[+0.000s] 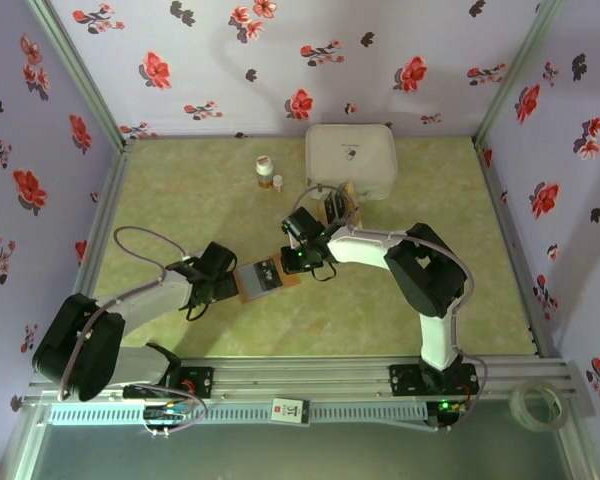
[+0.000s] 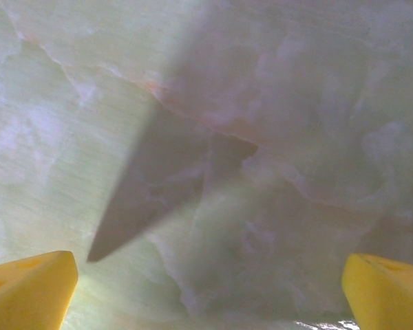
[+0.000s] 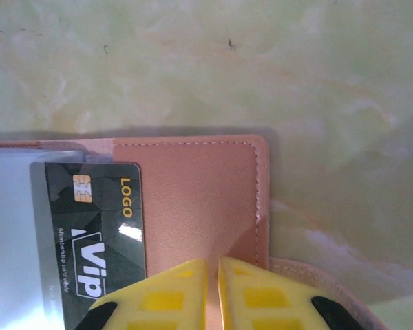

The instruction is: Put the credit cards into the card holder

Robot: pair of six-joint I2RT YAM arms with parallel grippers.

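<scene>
Apparently one black card (image 3: 100, 227) sits in the holder (image 3: 199, 199); right gripper (image 3: 213, 285), jaws nearly pressed together, hovers over its flap, left gripper (image 2: 210, 275) spread wide just left. Next likely needs pushing the card into the holder.

card holder (image 3: 199, 199) 1 | black card (image 3: 96, 227) 3 | white box (image 1: 351, 157) 1 | tape roll (image 1: 517, 405) 1
</scene>
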